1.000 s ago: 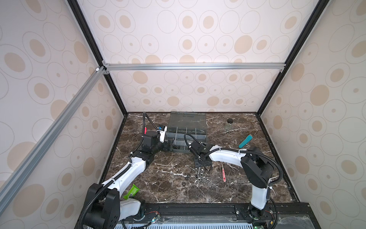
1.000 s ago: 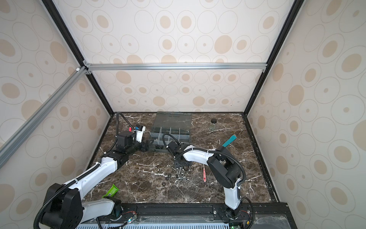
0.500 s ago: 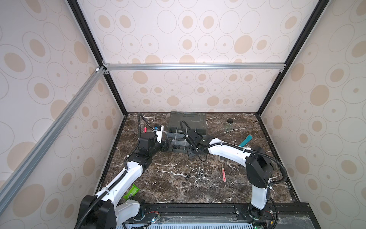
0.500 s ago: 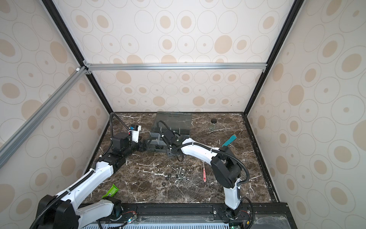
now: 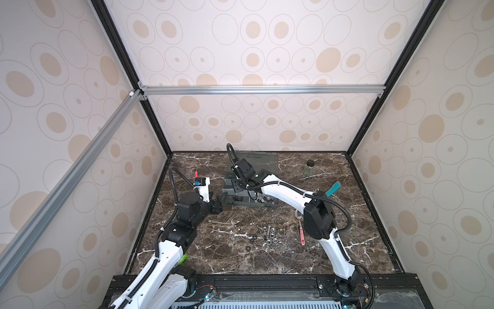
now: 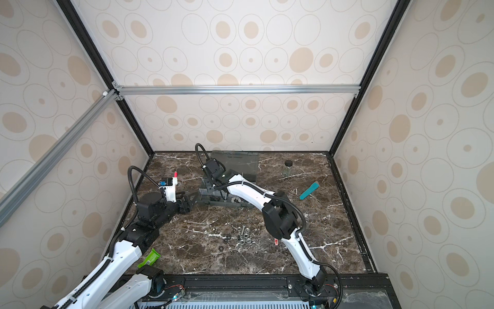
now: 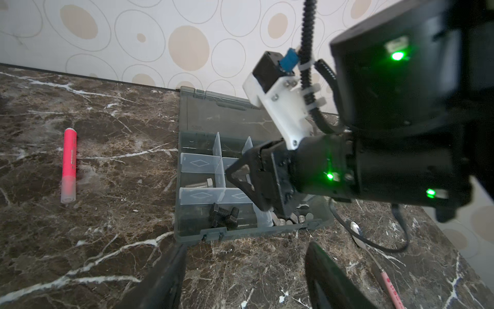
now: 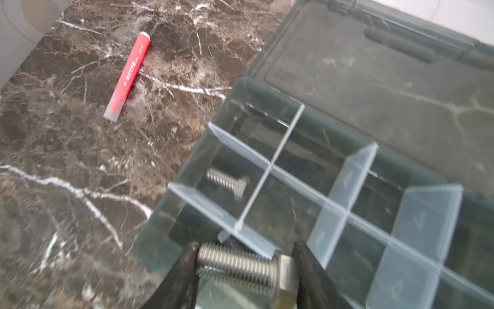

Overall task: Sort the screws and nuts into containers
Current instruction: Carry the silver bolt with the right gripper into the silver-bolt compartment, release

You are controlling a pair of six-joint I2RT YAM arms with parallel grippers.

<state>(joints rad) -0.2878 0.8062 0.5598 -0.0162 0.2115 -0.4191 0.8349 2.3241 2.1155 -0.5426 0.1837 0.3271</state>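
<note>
**Bolt clamped end to end over the organizer box**

Right gripper [image 8: 246, 250] has its jaws part-way closed on a silver hex bolt [image 8: 240, 267], pinched lengthwise. The thread tip presses one finger and the hex head the other, so the long axis runs straight across the gap. Bolt and jaws hang over the open organizer box [image 8: 157, 240], above a crossing of its translucent dividers near an outer wall. Which compartment lies directly below cannot be told.

A second silver bolt [image 8: 227, 183] lies flat in the middle compartment along that wall. Its head is next to the centre divider, and its shaft points out toward the wall and the red marker [image 8: 128, 77] beyond. Black bolts [image 7: 223, 214] lie heaped in the front corner compartment. Silver nuts [image 7: 294, 218], partly hidden, sit in a front compartment beside it.

Left gripper [image 7: 246, 246] stands wide open and empty, low over the marble table [image 7: 80, 240], just in front of the box's latch wall. Loose nuts and screws [image 5: 267, 236] lie clustered on the table well apart from the box, with the pink-handled spoon [image 5: 302, 235] near them.
</note>
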